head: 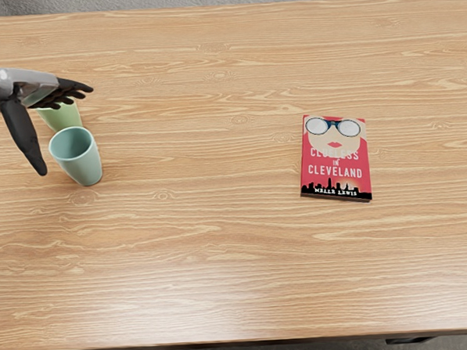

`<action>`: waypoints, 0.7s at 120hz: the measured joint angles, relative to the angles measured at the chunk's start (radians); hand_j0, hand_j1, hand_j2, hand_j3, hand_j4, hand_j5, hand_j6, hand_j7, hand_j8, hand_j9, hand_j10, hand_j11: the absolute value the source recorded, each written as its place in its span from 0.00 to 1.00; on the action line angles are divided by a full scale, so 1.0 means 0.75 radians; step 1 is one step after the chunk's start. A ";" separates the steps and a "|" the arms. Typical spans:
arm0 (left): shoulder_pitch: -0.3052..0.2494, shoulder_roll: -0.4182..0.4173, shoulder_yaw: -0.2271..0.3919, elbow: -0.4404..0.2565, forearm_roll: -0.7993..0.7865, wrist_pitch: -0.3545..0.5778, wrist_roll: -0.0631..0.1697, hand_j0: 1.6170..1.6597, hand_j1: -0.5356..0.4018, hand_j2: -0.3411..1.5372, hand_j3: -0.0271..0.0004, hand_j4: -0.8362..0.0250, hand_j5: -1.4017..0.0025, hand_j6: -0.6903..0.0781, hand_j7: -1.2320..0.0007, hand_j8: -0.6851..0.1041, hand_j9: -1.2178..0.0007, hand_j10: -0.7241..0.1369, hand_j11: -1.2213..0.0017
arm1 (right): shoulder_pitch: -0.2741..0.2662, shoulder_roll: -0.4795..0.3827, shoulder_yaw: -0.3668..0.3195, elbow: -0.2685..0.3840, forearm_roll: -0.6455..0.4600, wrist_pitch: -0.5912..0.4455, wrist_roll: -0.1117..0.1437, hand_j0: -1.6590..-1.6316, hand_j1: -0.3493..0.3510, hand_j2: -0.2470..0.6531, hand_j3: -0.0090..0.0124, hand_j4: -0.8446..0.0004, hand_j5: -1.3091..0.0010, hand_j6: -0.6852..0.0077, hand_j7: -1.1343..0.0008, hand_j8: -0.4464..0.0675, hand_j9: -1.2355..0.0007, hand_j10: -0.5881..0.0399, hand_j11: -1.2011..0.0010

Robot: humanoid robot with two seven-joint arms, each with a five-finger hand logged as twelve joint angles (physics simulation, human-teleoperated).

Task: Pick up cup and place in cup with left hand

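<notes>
The wood-grained worktop (222, 262) is carrying everything, with the left hand (67, 130) hovering at ten o'clock, fingers (75, 86) stretching out, thumb hanging apart, gripping nothing. A red book (335, 170) is lying at three o'clock. The blue-green cup (82, 161) is standing at nine o'clock, partly hiding the lime-green cup (64, 117) at its eleven o'clock

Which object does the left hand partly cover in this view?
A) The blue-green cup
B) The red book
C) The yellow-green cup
C: the left hand overlaps the top of the yellow-green cup, hiding much of its rim.
</notes>
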 joint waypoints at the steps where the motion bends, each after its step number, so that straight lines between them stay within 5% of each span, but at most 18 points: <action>1: 0.000 0.000 0.000 0.000 0.000 0.000 0.000 0.96 0.94 0.18 0.99 0.96 0.99 0.88 0.99 0.86 0.99 0.83 0.99 | 0.000 0.000 0.000 0.000 0.000 0.000 0.000 0.04 0.06 0.27 0.42 0.96 0.97 0.94 0.96 0.81 0.97 0.89 0.96; 38: -0.018 -0.053 0.007 0.044 0.037 -0.001 0.004 0.96 0.94 0.18 0.99 0.96 1.00 0.89 1.00 0.86 1.00 0.84 1.00 | -0.002 0.000 0.000 0.000 0.000 0.000 -0.003 0.04 0.06 0.27 0.42 0.96 0.97 0.94 0.96 0.81 0.97 0.88 0.96; 51: -0.015 -0.222 0.013 0.066 0.246 0.000 0.004 0.96 0.94 0.18 0.99 0.97 1.00 0.89 1.00 0.86 1.00 0.84 1.00 | -0.002 0.000 0.000 0.000 0.000 0.000 -0.004 0.04 0.06 0.27 0.42 0.96 0.97 0.94 0.96 0.81 0.97 0.88 0.96; 84: -0.015 -0.267 0.124 0.072 0.551 0.061 0.004 0.96 0.94 0.18 0.99 0.97 1.00 0.89 1.00 0.86 1.00 0.84 1.00 | -0.002 0.000 0.000 -0.001 0.000 0.000 -0.004 0.04 0.06 0.27 0.42 0.96 0.97 0.94 0.96 0.81 0.97 0.89 0.96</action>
